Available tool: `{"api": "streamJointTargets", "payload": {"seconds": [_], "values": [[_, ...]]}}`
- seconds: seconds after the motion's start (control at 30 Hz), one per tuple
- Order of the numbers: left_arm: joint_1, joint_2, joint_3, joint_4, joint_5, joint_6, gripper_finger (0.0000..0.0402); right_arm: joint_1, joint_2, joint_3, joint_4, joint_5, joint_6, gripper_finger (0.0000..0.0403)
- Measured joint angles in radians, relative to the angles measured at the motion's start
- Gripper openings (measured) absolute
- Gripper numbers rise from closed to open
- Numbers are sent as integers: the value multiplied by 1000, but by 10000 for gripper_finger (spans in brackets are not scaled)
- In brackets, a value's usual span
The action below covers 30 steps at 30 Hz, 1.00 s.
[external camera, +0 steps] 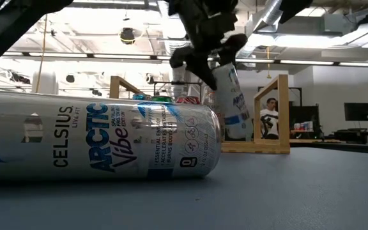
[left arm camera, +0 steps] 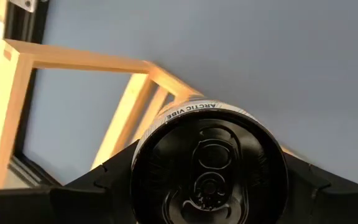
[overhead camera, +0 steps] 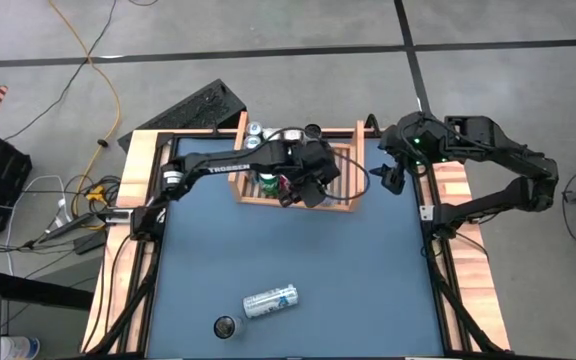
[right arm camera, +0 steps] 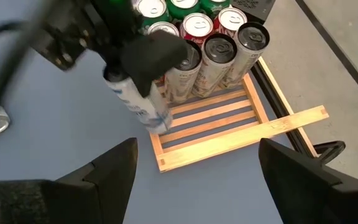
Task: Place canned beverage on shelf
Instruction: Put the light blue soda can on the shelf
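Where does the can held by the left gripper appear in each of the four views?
High view: mostly hidden under the left gripper, over the shelf.
Low view: held can, tilted, upper centre.
Left wrist view: its top fills the lower centre.
Right wrist view: tilted at the shelf's edge.
Shared landmark: the shelf.

The shelf (right arm camera: 241,134) is pale, smooth bare wood. The cans (right arm camera: 219,53) are glossy metal, and so is the can (external camera: 101,140) lying on the matt blue table (overhead camera: 298,250).
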State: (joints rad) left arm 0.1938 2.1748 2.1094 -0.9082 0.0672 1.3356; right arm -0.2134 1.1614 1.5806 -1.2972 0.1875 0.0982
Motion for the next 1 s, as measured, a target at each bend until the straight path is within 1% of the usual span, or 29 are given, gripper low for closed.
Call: {"api": "streamJointTargets", "payload": {"seconds": [0.13,0.27,0.37,0.53,0.6,0.73,0.9,1.0], "values": [[2,31,1,22,-36,38,240,-5,0,0,4,1,7,320],[4,42,-6,68,-86,42,240,-7,0,0,3,2,7,320],[5,39,-7,85,-72,49,240,-6,0,0,4,2,3,320],[2,39,-10,45,-51,108,240,-7,0,0,3,2,-2,320],[0,39,-10,54,-33,112,240,-7,0,0,3,2,-4,320],[-2,37,-10,60,-28,114,240,-7,0,0,3,2,-15,320],[-2,37,-10,69,-29,85,280,-7,0,0,3,2,-20,320],[-3,34,-9,76,-19,85,290,-7,0,0,3,2,-20,320]]}}
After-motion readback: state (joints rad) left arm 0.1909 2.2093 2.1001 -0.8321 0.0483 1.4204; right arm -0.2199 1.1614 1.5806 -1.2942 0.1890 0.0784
